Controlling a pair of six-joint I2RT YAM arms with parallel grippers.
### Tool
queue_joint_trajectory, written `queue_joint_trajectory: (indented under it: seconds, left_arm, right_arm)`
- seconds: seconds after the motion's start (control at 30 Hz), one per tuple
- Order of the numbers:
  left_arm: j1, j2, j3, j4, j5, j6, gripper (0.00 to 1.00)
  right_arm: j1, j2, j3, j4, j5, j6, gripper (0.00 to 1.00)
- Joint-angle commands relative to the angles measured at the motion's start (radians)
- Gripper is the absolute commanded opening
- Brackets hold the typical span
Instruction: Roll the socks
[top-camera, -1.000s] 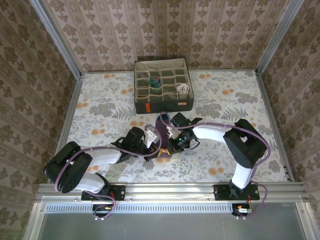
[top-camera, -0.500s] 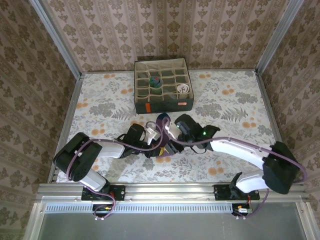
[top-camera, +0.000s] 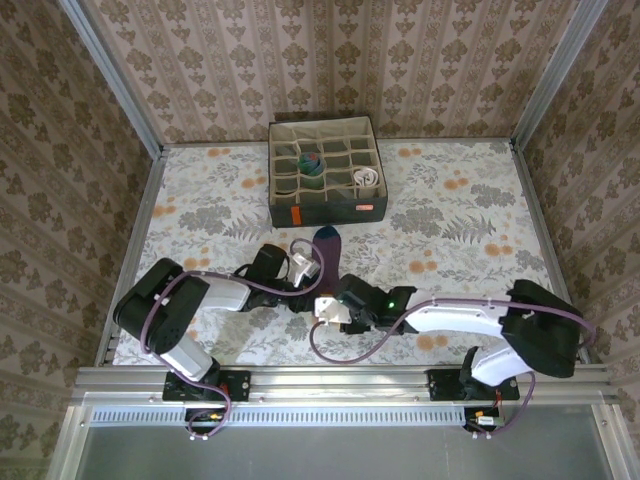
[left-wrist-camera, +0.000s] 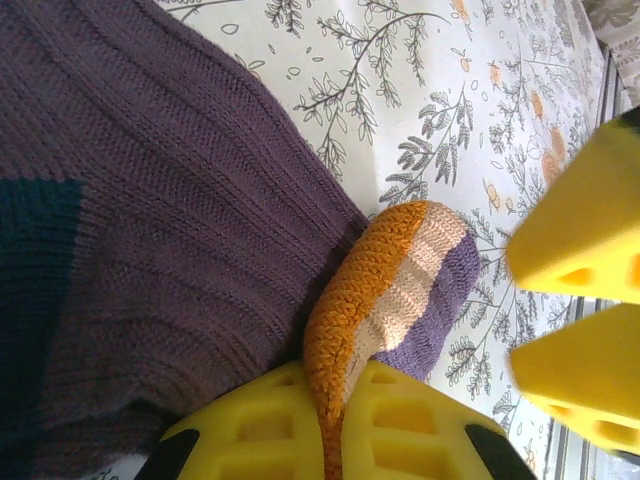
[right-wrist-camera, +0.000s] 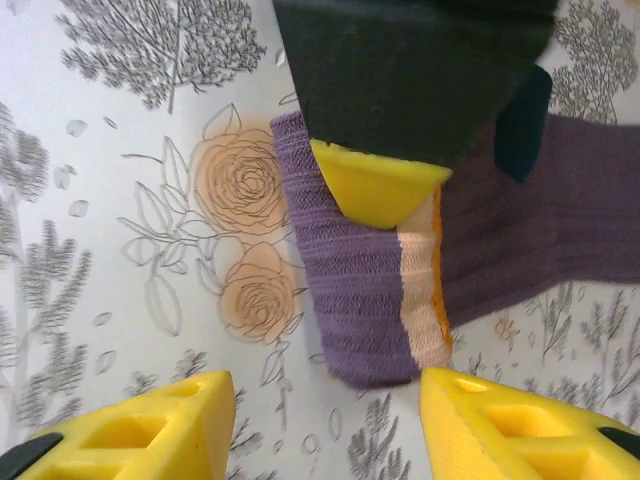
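Walls papered in a beige damask pattern (top-camera: 300, 60) close in the workspace on three sides, and an aluminium rail (top-camera: 340, 378) runs along the near edge. The table (top-camera: 470, 210) carries a white cloth printed with grey foliage and orange flowers. At its far middle stands a grey fabric box (top-camera: 325, 208) divided into many small compartments. One compartment holds a striped sock (top-camera: 311, 163) bundled up, and another nearer the right side holds a white sock (top-camera: 366, 180). Both arms reach in low towards the centre of the table, where the purple sock (top-camera: 326, 252) lies flat on the cloth just in front of the box, blue toe (top-camera: 326, 236) pointing at the box and cuff towards the arms. The left gripper (left-wrist-camera: 325, 400) is clenched on the cuff (left-wrist-camera: 370, 290), whose orange edge and cream band stand up as a fold between the yellow fingers (left-wrist-camera: 420, 430). The right gripper (right-wrist-camera: 325, 430) sits just beyond that end of the sock with its jaws spread wide, one yellow finger (right-wrist-camera: 130, 430) on each side and neither touching the fabric. In the right wrist view the cuff's banded end (right-wrist-camera: 425, 290) lies between and just above those fingers.
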Motion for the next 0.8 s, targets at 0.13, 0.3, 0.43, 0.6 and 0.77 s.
queue_joint_trajectory:
  seconds: [0.13, 0.3, 0.43, 0.6, 0.77]
  left_arm:
    - [0.006, 0.056, -0.03, -0.138, -0.021, -0.009, 0.0]
    - [0.012, 0.056, -0.031, -0.15, -0.003, -0.004, 0.0]
    - [0.016, 0.062, -0.03, -0.151, 0.014, -0.004, 0.0]
    - [0.03, 0.017, -0.051, -0.113, 0.002, -0.029, 0.0]
    - [0.076, -0.076, -0.067, -0.081, -0.031, -0.078, 0.11]
  right_arm:
    - [0.003, 0.121, 0.046, 0.071, 0.084, -0.132, 0.52]
    - [0.003, 0.172, 0.053, 0.105, 0.129, -0.186, 0.52]
    - [0.003, 0.198, 0.07, 0.095, 0.119, -0.205, 0.44]
    - [0.002, 0.225, 0.183, -0.131, 0.063, -0.115, 0.08]
    - [-0.022, 0.287, 0.354, -0.466, -0.14, 0.036, 0.0]
